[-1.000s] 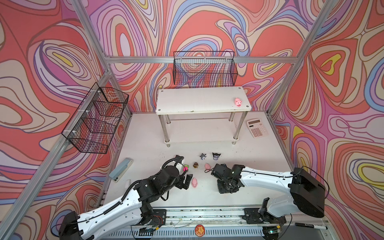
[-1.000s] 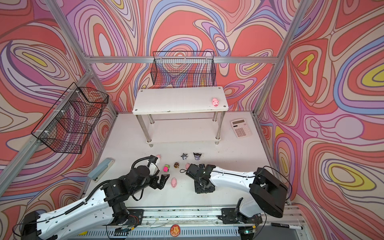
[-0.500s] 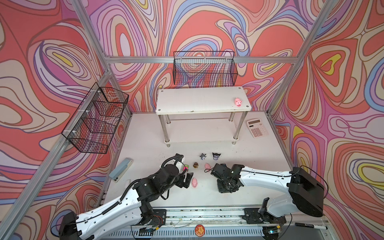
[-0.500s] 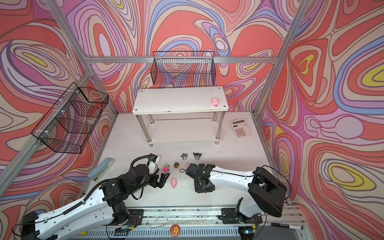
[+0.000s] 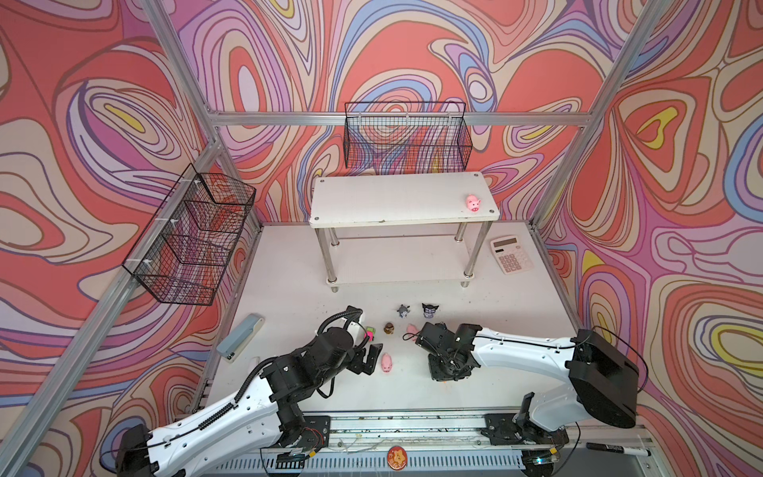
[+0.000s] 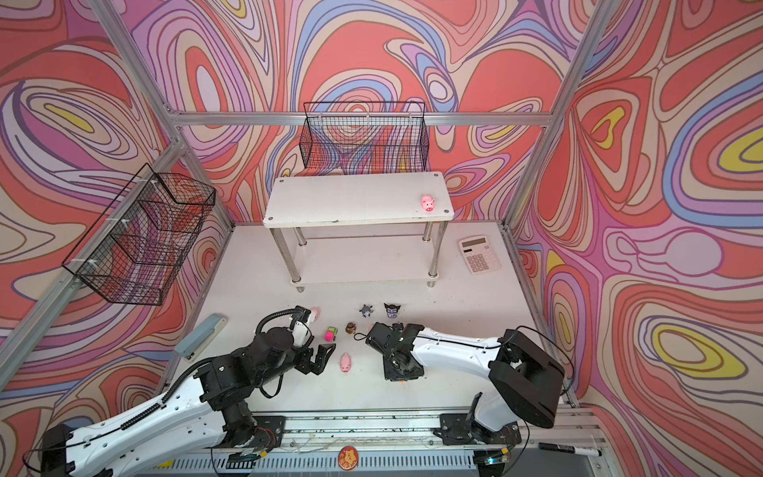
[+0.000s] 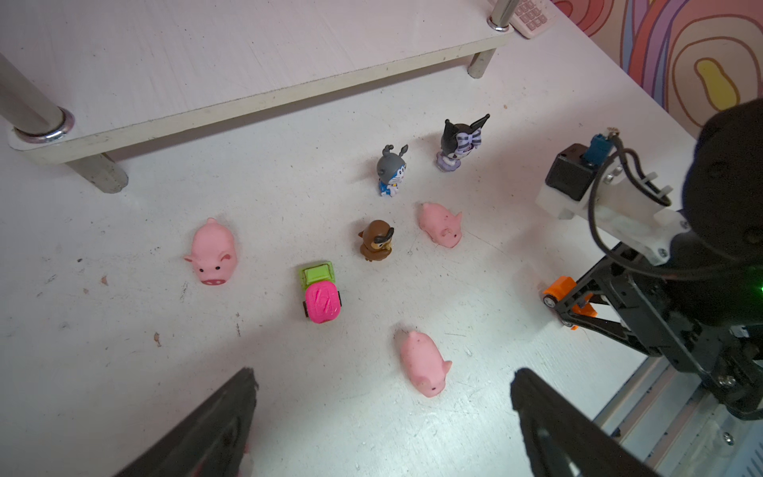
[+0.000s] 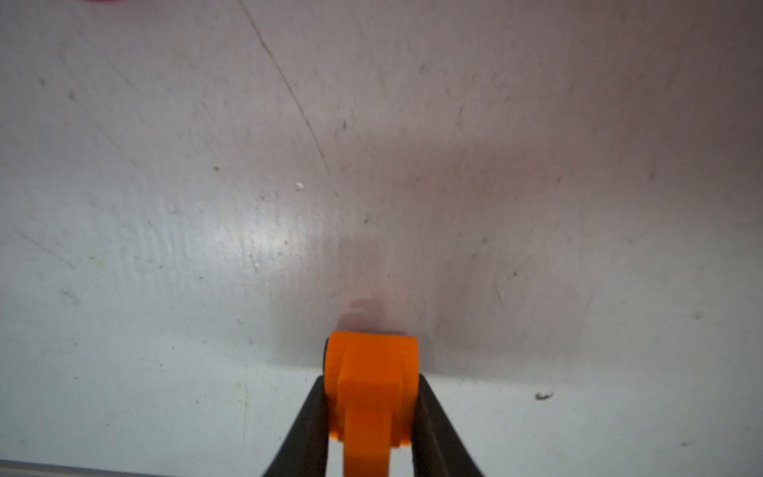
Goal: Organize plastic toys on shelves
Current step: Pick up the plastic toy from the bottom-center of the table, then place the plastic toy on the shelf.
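Narrowing since a second ago, the right gripper (image 8: 371, 386) is now clamping the orange car (image 8: 371, 359) low over the table (image 5: 289, 297). White shelves (image 5: 396, 198) are carrying one pink pig (image 5: 473, 203). The left gripper (image 7: 384, 378) is hovering spread wide beside another pig (image 7: 425, 363); remaining toys (image 7: 375, 243) are lying on the table before the shelves.
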{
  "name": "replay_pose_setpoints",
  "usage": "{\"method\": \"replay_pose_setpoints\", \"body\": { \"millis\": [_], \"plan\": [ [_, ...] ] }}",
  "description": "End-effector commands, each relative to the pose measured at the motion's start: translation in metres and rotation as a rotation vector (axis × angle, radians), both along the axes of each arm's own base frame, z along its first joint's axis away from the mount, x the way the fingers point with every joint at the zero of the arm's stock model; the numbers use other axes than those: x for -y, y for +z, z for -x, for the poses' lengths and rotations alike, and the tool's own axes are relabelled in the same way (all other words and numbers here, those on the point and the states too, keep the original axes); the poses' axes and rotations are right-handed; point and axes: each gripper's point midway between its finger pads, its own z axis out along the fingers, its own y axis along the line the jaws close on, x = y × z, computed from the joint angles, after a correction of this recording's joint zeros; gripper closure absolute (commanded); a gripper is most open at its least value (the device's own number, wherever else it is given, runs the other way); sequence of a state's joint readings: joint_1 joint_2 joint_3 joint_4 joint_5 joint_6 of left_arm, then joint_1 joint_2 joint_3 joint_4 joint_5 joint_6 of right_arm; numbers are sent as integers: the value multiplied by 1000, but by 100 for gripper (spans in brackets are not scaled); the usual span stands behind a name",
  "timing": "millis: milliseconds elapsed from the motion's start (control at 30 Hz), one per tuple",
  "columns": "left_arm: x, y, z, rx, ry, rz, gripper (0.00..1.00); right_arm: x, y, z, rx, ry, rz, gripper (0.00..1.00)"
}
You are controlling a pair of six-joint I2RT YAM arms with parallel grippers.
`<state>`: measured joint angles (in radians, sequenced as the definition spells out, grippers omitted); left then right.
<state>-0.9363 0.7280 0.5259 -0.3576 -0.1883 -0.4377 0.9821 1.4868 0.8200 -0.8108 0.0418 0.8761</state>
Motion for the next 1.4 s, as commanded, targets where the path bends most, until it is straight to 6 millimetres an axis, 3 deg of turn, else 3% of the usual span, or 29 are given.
{"method": "replay_pose_setpoints", "body": {
  "millis": [0, 500, 700, 967, 1367],
  "plan": [
    [-2, 10, -2, 24, 4, -8, 0, 0, 13, -9, 37, 2, 7, 71],
    [2, 27, -5, 55, -11, -3, 0, -13, 81, -34, 161, 52, -13, 73],
    [4, 38, -8, 79, -11, -5, 0, -17, 124, -47, 237, 74, -26, 73],
    [8, 51, -12, 101, -22, -8, 0, -24, 197, -76, 364, 119, -46, 73],
    [15, 73, -20, 153, -38, -34, 0, -18, 263, -126, 470, 131, -49, 74]
  ]
}}
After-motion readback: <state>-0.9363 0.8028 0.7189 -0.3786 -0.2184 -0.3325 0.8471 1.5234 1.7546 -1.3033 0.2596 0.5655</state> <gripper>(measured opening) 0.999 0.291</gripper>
